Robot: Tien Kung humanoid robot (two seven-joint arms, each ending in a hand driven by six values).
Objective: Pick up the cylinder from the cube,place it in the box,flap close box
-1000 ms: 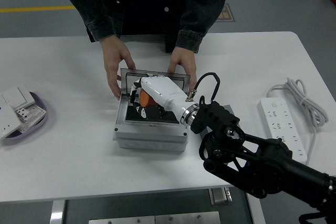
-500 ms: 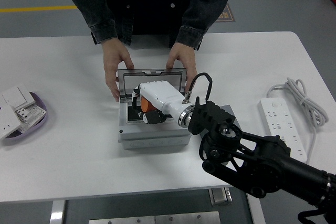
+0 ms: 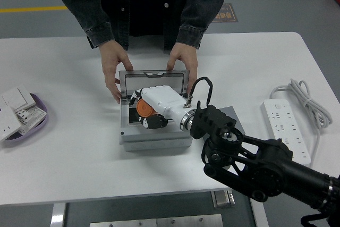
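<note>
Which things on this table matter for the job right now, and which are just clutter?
In play:
- orange cylinder
- grey box
- box flap
- right robot hand
- person's hands

Lying about:
- power strip
- purple dish of switches

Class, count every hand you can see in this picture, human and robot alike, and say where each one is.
3. The person's two hands grip the box lid at its far corners; the robot's right hand reaches into the box holding the orange cylinder. The robot's left hand is out of view.
</note>
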